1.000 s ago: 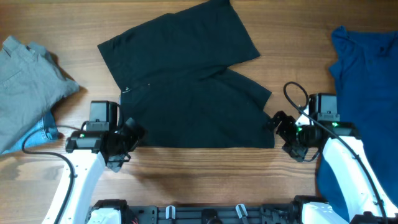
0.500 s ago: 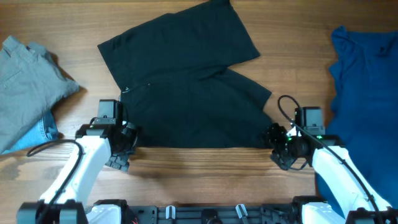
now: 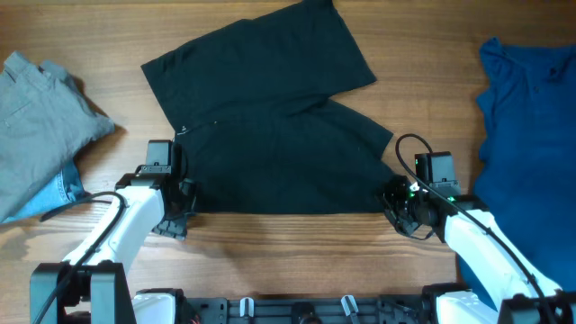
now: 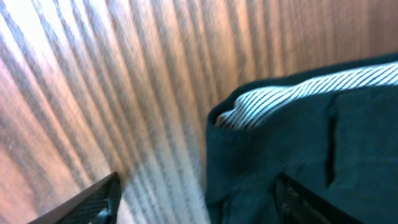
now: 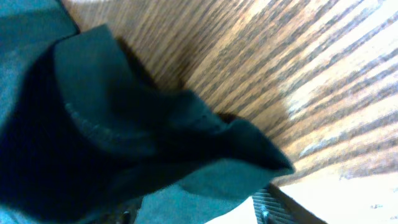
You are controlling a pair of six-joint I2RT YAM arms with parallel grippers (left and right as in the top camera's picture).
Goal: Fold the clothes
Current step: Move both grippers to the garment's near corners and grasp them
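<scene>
Black shorts [image 3: 270, 135] lie flat in the middle of the wooden table. My left gripper [image 3: 183, 200] is at their near left corner. In the left wrist view its jaws [image 4: 199, 208] are open and straddle the edge of the shorts [image 4: 298, 137], where a striped inner waistband shows. My right gripper [image 3: 394, 202] is at the near right corner. In the right wrist view its jaws [image 5: 199, 214] are open, with the hem of the shorts [image 5: 93, 124] bunched between them.
A folded grey garment [image 3: 36, 126] lies at the left edge, with a light blue one [image 3: 63, 189] under it. A blue shirt [image 3: 531, 135] lies along the right edge. Bare wood [image 3: 288, 243] runs along the front.
Both arms have moved down. The left gripper has reached the near left corner of the shorts and the right gripper the near right corner.
</scene>
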